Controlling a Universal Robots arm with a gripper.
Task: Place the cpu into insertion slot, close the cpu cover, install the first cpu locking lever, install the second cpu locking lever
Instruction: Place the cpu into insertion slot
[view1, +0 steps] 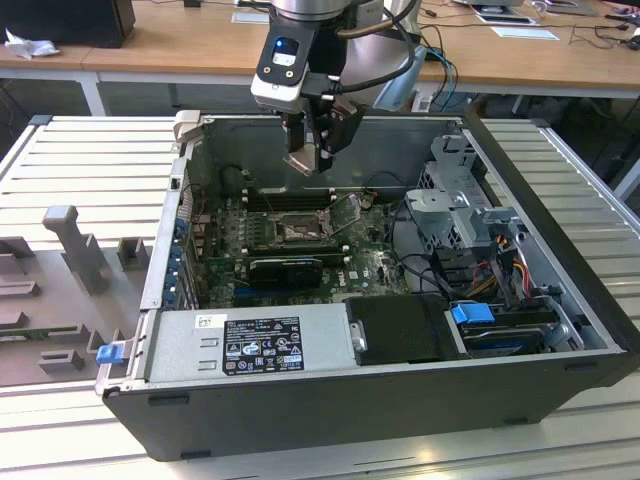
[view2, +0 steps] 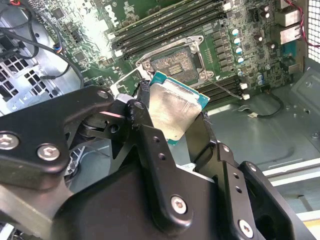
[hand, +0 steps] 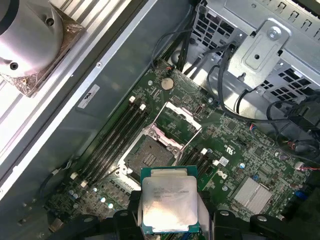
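My gripper (view1: 310, 152) hangs inside the open computer case, shut on the cpu (view1: 303, 163), a small pale silver square with a green edge. In both wrist views the cpu (view2: 175, 106) (hand: 169, 202) sits gripped between the two black fingers (view2: 145, 127). Well below the chip, the insertion slot (view1: 297, 230) (view2: 172, 62) (hand: 149, 154) lies bare on the green motherboard, its dark contact field exposed. The cpu cover (view1: 347, 211) (hand: 178, 120) stands swung up and open beside the slot. The chip is apart from the slot and held high above it.
Long black memory slots (hand: 112, 140) (view2: 170, 22) run beside the socket. A metal drive cage (view1: 455, 190) with cables (view1: 500, 260) fills the case at the exterior view's right. The power supply (view1: 250, 345) lies along the near wall, and a black card (view1: 285, 268) sits in front of the socket.
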